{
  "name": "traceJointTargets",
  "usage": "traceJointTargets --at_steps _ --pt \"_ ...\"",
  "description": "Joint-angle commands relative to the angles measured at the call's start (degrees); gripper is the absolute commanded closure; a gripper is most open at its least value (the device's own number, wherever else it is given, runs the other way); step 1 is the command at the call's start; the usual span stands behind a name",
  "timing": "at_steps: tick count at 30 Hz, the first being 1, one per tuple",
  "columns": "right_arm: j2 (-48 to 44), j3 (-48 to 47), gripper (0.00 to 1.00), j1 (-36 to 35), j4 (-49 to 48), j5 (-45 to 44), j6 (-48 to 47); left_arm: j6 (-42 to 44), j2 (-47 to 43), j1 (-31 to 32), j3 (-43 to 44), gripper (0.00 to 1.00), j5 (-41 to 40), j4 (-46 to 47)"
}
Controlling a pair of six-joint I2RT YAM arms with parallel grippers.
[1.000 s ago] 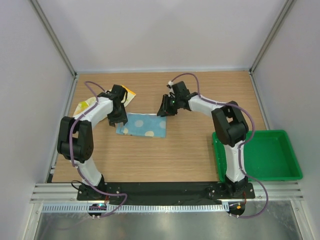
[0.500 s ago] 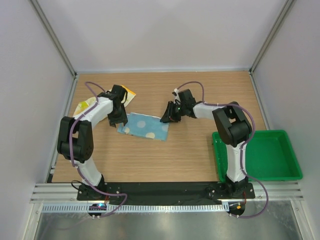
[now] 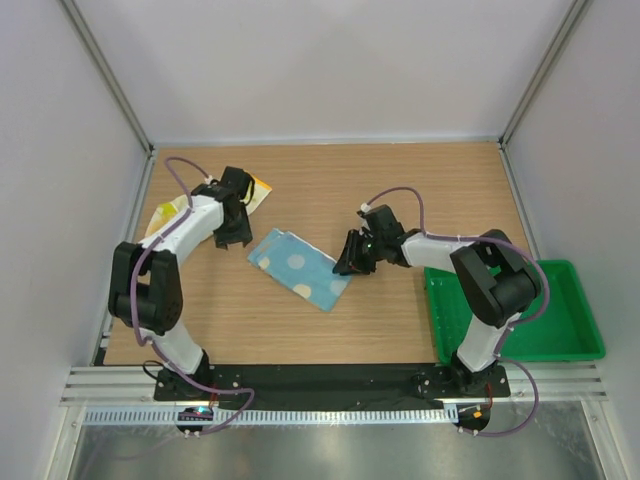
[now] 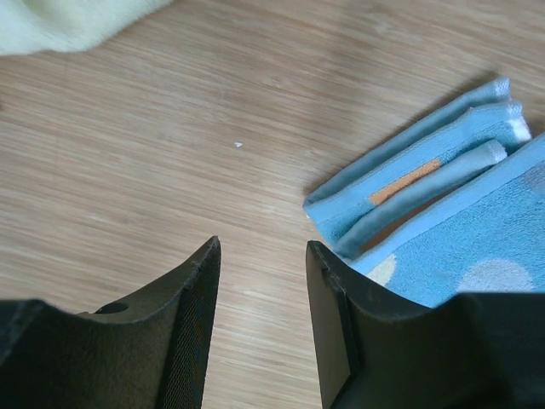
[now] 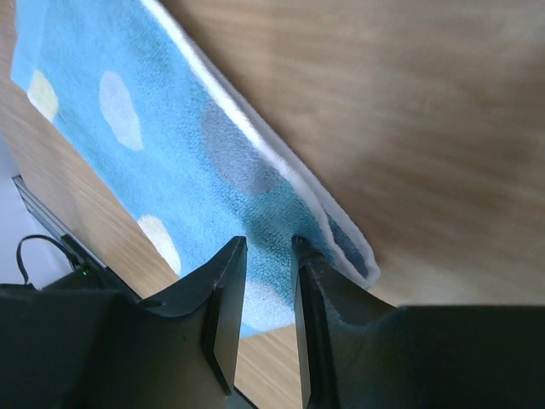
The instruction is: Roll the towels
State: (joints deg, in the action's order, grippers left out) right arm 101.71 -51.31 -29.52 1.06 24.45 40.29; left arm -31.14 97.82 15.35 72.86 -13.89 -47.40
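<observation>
The light blue dotted towel (image 3: 300, 268) lies folded and slanted on the wood, its layered end (image 4: 417, 183) just right of my left gripper. My right gripper (image 3: 347, 264) is at its near right end, fingers partly open at the towel's hemmed edge (image 5: 268, 245). My left gripper (image 3: 235, 235) hovers by the far left end, open (image 4: 261, 247), with only bare wood between its fingers. The pale yellow towel (image 3: 163, 215) lies flat at the far left, partly under the left arm. Its fluffy edge (image 4: 60, 21) shows in the left wrist view.
A green plastic tray (image 3: 545, 310) stands at the near right, beside the right arm's base. White walls and metal posts enclose the table on three sides. A black mounting rail (image 3: 320, 380) runs along the near edge.
My right gripper has moved nearer and rightward, dragging the blue towel's right end, so the towel now lies diagonally. The left gripper has barely shifted.
</observation>
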Motion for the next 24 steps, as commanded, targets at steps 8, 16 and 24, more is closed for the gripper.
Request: traceJointTargets --at_steps 8,16,24 --pt "-14.25 -7.57 0.50 -4.41 17.21 -12.74 -5.48 4.68 -12.73 15.65 -1.49 0.56 -13.61 2.40" --pt "-27.33 -5.84 0.19 -4.41 20.66 -24.18 -9.44 6.87 -26.43 27.18 -4.99 0.38 -12.33 10.46" --pt "-40.35 6.82 0.00 -4.41 11.17 -29.19 -5.68 4.95 -36.15 27.10 -17.78 0.21 3.43 28.27"
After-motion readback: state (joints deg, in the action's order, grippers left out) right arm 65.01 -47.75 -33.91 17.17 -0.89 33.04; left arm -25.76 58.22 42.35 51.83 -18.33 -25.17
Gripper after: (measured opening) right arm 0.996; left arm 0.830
